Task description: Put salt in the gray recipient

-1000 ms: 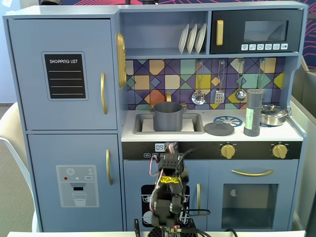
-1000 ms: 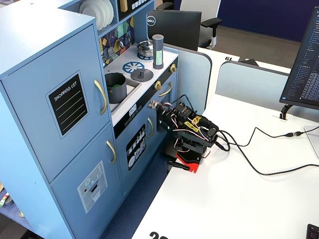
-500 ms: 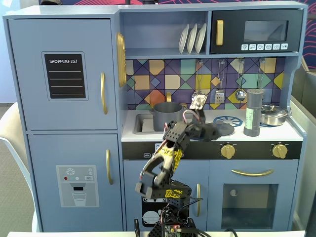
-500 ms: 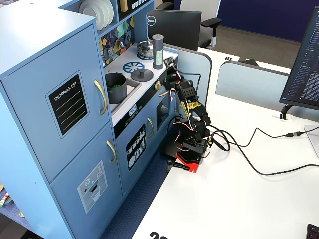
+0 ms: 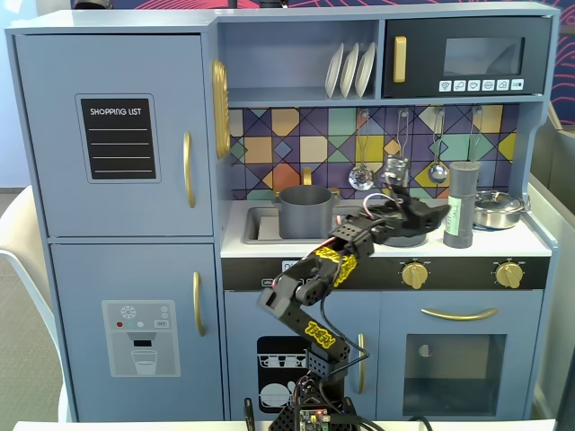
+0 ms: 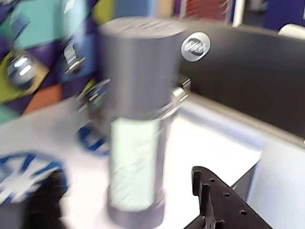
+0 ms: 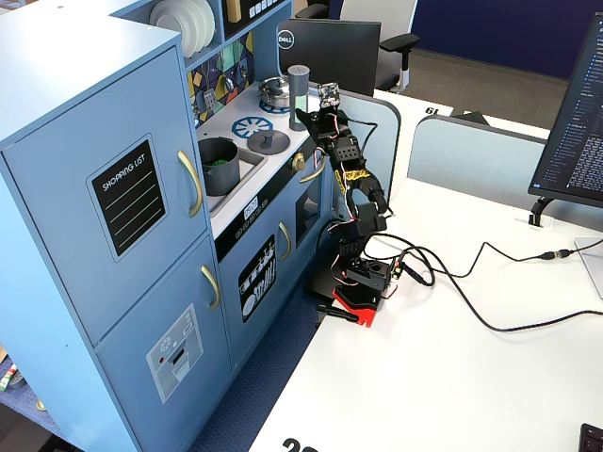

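Observation:
The salt is a tall dark-gray shaker with a pale green label, upright on the white counter at the right. It fills the middle of the wrist view and also shows in a fixed view. The gray recipient, a matte pot, sits in the sink to the left. My gripper is open just left of the salt at mid height. In the wrist view my gripper has one finger right of the shaker's base and a blurred dark one at the left, not touching it.
A shiny silver lidded pot stands right behind the salt. A flat gray round lid lies on the counter under my arm. Utensils hang on the back wall. Blue burner rings mark the stove top.

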Controlling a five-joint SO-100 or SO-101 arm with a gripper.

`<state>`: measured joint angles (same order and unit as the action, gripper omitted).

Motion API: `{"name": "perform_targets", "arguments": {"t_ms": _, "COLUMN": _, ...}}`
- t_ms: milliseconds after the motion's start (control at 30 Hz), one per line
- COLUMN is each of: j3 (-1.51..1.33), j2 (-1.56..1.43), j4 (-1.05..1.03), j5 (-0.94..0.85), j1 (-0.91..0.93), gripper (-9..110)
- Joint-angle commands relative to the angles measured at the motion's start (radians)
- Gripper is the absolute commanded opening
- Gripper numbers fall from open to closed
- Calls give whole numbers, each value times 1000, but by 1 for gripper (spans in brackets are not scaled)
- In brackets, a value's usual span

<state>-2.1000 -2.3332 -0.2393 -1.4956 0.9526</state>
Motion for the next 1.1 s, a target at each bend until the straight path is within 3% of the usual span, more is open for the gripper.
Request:
{"name": "perform_targets", "arguments": {"t_ms": 0, "j3": 44, "j2": 86, "j4": 164, "j5": 26, "j1": 21, "gripper": 52}}
{"name": "perform_targets", "arguments": {"t_ms": 300, "j3": 221, "j2": 330, "j4": 250, "j5": 46, "j1": 6, "gripper": 60}}
{"name": "perform_targets", "arguments": {"t_ms": 633, "j3": 368, "j2": 549, "j4": 382, "j5": -11, "j1": -3, "gripper": 56}}
{"name": "perform_targets", "arguments": {"t_ms": 1067, "j3": 641, "j2": 793, "j4": 373, "j5": -37, "j1": -29, "gripper": 50}}
